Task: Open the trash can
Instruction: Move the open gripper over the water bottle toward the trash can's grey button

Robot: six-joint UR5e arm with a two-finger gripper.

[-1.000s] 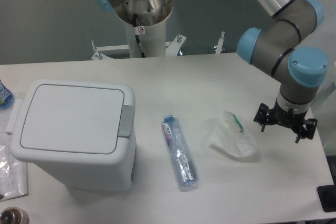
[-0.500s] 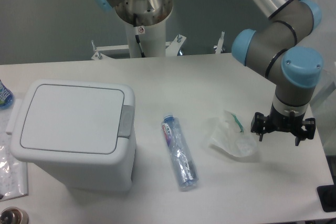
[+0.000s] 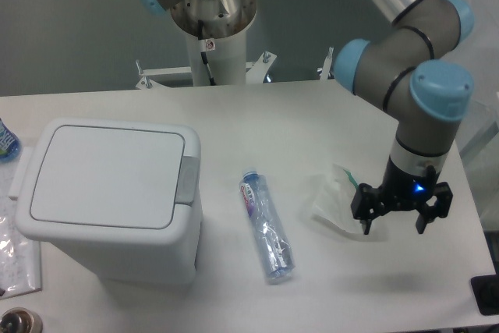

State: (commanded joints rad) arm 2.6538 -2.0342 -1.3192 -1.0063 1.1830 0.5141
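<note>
The white trash can (image 3: 109, 196) stands at the left of the table, its flat lid down and the grey push tab (image 3: 186, 182) on its right rim. My gripper (image 3: 394, 225) hangs far to the right of it, above the table, just over the right edge of a crumpled clear plastic bag (image 3: 337, 202). Its two fingers are spread apart and point downward with nothing between them.
A squashed clear plastic bottle (image 3: 266, 226) with a blue and red label lies between the trash can and the bag. Clear plastic packaging (image 3: 14, 259) sits at the left edge, with a dark round object (image 3: 17, 322) in the bottom left corner.
The gripper has travelled left and down, from beyond the bag's right side to above the bag's right edge. The trash can, bottle and bag have stayed put.
</note>
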